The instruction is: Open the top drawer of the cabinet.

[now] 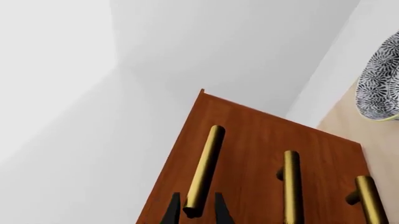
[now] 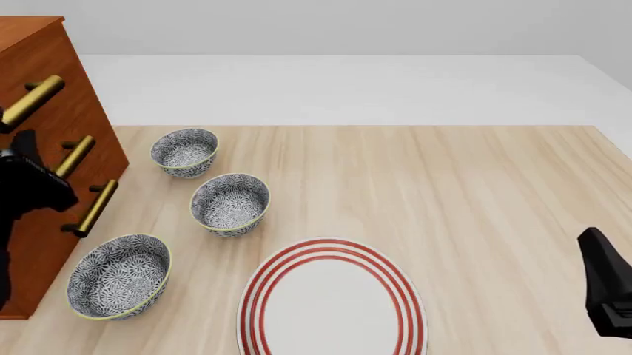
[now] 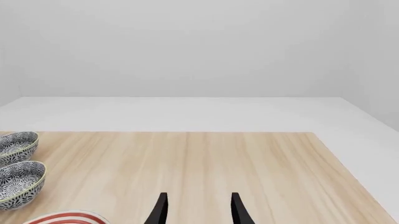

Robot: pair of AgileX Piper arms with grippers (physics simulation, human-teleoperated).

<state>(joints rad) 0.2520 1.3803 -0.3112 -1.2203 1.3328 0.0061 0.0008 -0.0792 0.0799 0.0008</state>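
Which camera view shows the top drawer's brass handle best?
The left wrist view: the top drawer's handle runs full length between the left gripper fingers. The front view shows it partly cropped; the right wrist view shows none.

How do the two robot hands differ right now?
The left gripper is up at the cabinet, its fingers either side of the top drawer's brass handle; the right gripper hangs over bare table, fingers around nothing. Both have the same black fingers, spread apart.
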